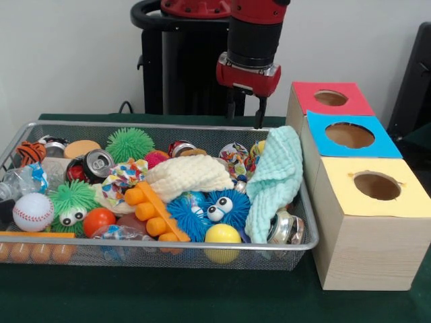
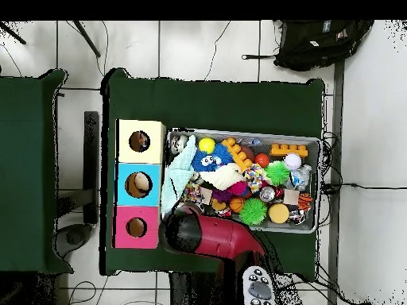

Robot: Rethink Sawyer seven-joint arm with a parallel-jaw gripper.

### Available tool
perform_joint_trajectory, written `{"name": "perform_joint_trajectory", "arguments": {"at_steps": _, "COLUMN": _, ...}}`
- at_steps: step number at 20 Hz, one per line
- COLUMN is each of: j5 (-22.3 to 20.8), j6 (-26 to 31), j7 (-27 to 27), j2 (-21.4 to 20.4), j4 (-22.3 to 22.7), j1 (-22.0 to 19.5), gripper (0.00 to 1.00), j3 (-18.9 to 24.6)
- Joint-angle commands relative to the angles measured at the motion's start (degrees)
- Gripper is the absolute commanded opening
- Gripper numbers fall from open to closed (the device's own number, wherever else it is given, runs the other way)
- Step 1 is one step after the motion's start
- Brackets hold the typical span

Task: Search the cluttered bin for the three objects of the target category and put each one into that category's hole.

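The wire-mesh bin is full of toys; it also shows in the overhead view. One dotted white fabric piece lies left of centre beside an orange brick. Another dotted piece lies at the back, next to the mint-green cloth that drapes over the bin's right wall. I cannot pick out a third. The yellow-topped hole is in the nearest wooden box, right of the bin, and shows in the overhead view. My gripper hangs open and empty above the bin's far right rim. In the overhead view the arm hides it.
A blue-topped hole and a red-topped hole lie behind the yellow one. In the bin are a cream waffle cloth, cans, spiky balls, a baseball, a yellow ball and a blue googly-eyed toy.
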Motion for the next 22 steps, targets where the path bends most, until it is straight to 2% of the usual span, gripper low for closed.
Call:
{"name": "perform_joint_trajectory", "arguments": {"at_steps": 1, "j5": -2.69, "j6": -0.28, "j7": 0.87, "j2": 3.28, "j4": -4.96, "j1": -2.44, "gripper": 1.00, "j3": 6.44}}
{"name": "perform_joint_trajectory", "arguments": {"at_steps": 11, "j5": -2.05, "j6": -2.96, "j7": 3.31, "j2": 6.25, "j4": -6.80, "j1": -1.77, "gripper": 1.00, "j3": 7.12}}
{"name": "perform_joint_trajectory", "arguments": {"at_steps": 15, "j5": -2.02, "j6": -5.46, "j7": 4.55, "j2": 6.70, "j4": -5.38, "j1": -2.20, "gripper": 1.00, "j3": 7.37}}
{"name": "perform_joint_trajectory", "arguments": {"at_steps": 22, "j5": -3.44, "j6": -12.56, "j7": 5.79, "j2": 7.48, "j4": -1.08, "j1": -5.88, "gripper": 1.00, "j3": 9.92}}
